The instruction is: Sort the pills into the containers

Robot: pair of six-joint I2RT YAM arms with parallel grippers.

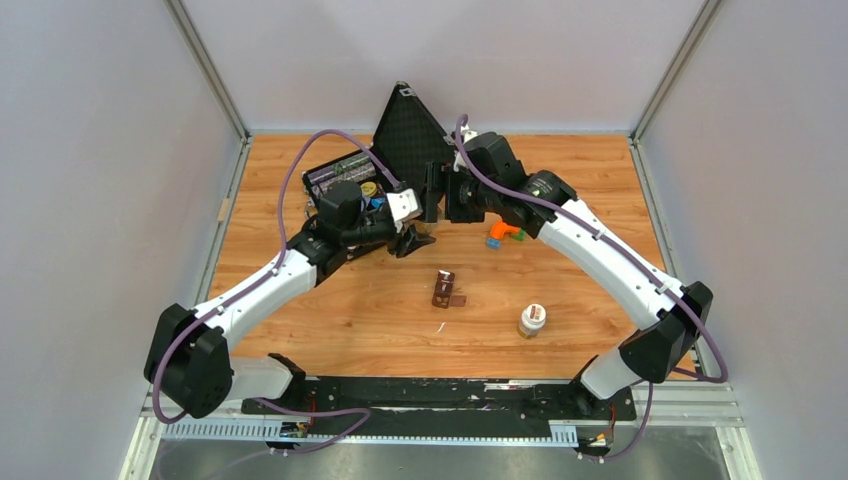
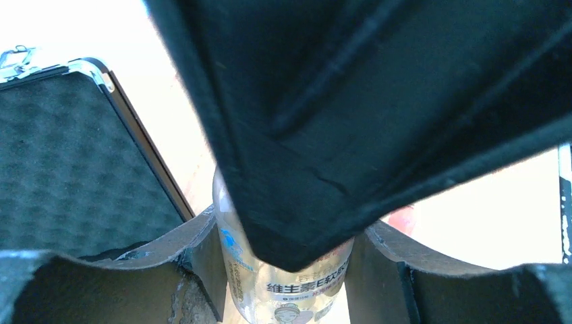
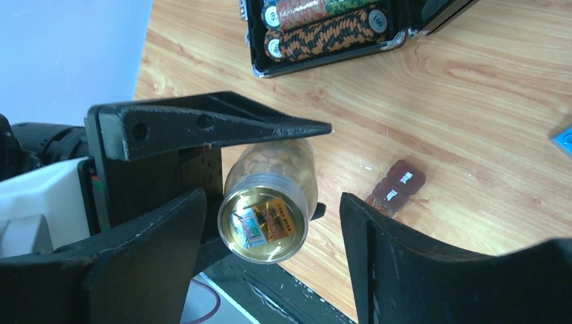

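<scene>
My left gripper [image 1: 411, 240] is shut on a clear pill bottle [image 2: 291, 282] with a printed label, held above the table. In the right wrist view the bottle's gold cap [image 3: 266, 217] faces the camera, with the left gripper's fingers [image 3: 202, 125] clamped on the body. My right gripper [image 3: 273, 200] is open, one finger on each side of the cap with a gap on the right; in the top view it [image 1: 437, 196] meets the left gripper. The dark brown containers strip [image 1: 445, 288] lies on the table, also visible in the right wrist view [image 3: 396, 185].
A second small pill bottle [image 1: 532, 320] stands right of the strip. An open black case [image 1: 345, 175] with poker chips [image 3: 324, 23] sits at the back, its lid [image 1: 410, 130] raised. Orange and blue items [image 1: 505, 232] lie under the right arm.
</scene>
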